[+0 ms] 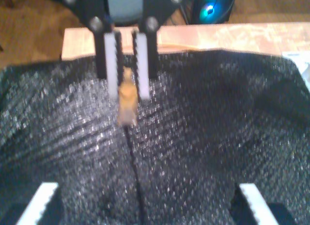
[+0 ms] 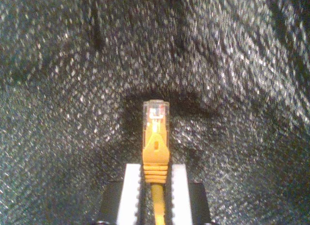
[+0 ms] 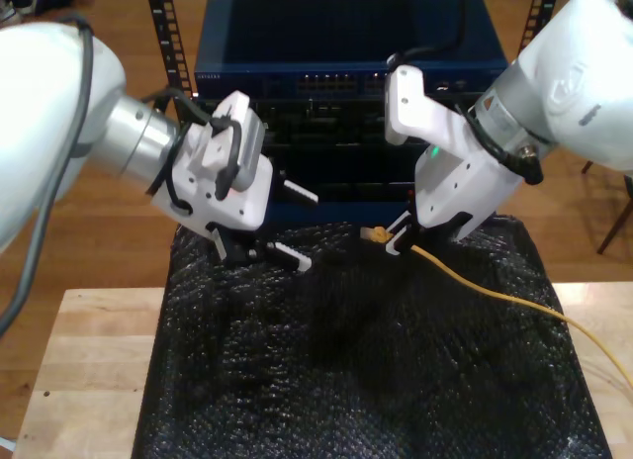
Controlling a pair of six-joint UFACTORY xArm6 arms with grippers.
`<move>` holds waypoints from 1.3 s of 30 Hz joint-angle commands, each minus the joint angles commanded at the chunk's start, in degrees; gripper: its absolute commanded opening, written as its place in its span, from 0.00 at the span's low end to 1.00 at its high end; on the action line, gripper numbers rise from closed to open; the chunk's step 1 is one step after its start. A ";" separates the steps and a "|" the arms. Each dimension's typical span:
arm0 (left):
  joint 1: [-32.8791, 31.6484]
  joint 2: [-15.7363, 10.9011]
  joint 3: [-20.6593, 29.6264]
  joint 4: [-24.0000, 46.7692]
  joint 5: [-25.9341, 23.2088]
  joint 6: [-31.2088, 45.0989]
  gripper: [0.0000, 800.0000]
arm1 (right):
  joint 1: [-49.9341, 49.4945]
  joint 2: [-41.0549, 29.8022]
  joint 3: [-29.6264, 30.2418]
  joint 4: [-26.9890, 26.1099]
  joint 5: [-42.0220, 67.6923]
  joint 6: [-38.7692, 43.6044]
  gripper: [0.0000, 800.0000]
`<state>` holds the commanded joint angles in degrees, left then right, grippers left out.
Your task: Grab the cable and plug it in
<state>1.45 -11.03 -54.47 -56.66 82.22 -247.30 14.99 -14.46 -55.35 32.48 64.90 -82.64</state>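
Observation:
The yellow-orange cable (image 3: 495, 293) runs across the black mat from the exterior view's right up to my second gripper (image 3: 396, 239). My second gripper (image 2: 156, 168) is shut on the cable's orange boot, and the clear plug (image 2: 156, 113) sticks out past its white pads above the mat. My first gripper (image 3: 300, 227), on the exterior view's left, is open and holds nothing. Through its wrist view, its own fingertips (image 1: 46, 191) stand wide apart, and it faces my second gripper (image 1: 127, 89) with the plug (image 1: 127, 106) hanging between the pads.
A black glittery foam mat (image 3: 346, 380) covers the wooden table (image 3: 89, 360). Behind both arms stands a blue network switch (image 3: 346, 83) with a row of ports, on a rack. Wooden floor lies beyond.

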 joint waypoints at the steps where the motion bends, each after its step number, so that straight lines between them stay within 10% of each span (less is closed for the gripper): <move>1: 0.00 0.00 0.00 -0.70 0.00 0.00 1.00 | 0.00 -0.26 0.09 0.18 0.18 0.00 0.01; 28: -0.70 0.26 0.62 -4.66 2.99 0.44 0.96 | 0.97 -2.90 0.00 6.42 2.99 -0.88 0.01; 39: -0.62 0.35 0.62 -6.33 5.98 0.53 0.79 | 0.62 -2.90 -0.09 7.82 2.99 -0.79 0.01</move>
<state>0.84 -10.68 -53.86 -62.99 88.20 -246.77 15.60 -17.36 -55.44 40.31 67.89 -83.43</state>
